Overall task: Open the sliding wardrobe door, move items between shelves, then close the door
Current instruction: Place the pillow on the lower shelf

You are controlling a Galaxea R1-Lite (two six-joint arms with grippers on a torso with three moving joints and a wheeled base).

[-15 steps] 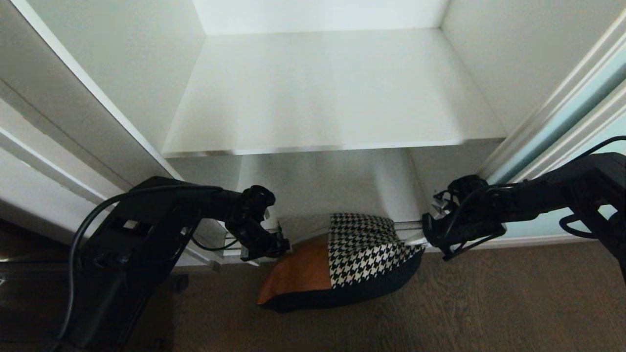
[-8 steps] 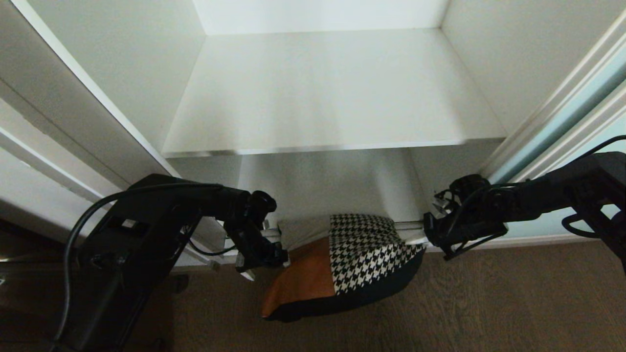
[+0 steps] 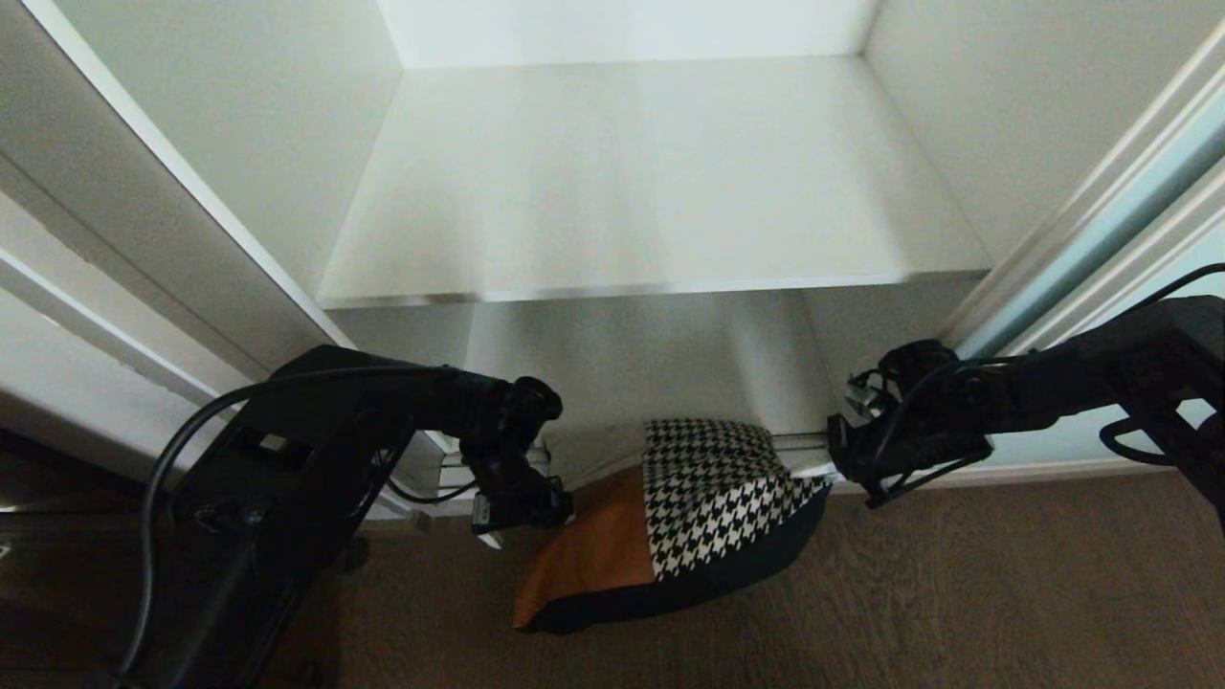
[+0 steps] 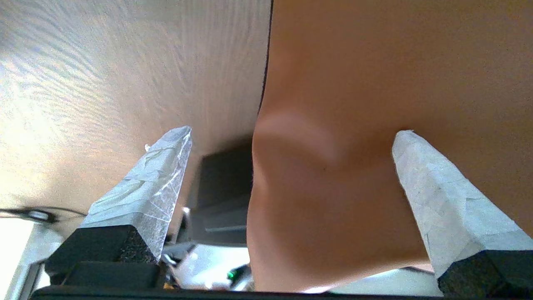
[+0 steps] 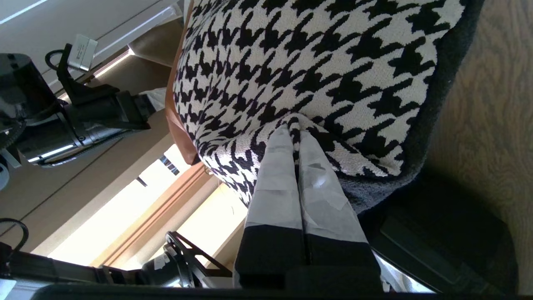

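Currently, step in hand: grasping the cushion [image 3: 670,522] on the floor [image 3: 957,593], judged from the task.
Cushion place: on the floor at the wardrobe's open front, partly under the shelf edge, tilted.
Right gripper [image 5: 296,137]: clenched on a pinch of houndstooth fabric near the cushion's right corner.
Left gripper [image 4: 291,166]: spread wide, taped fingers [image 4: 158,175] straddling the tan corner, not yet closed on it.
Doing it well: close left on a deep fold, not thin fabric; raise both sides level; clear the shelf's front edge before pushing in.
Risk: thin pinch could slip under sag.
Materials: woven houndstooth, smooth tan patch, black back; soft, plump, yielding.
Shelf: flat matte white board.
Wall beside the wardrobe: painted aqua, at right.
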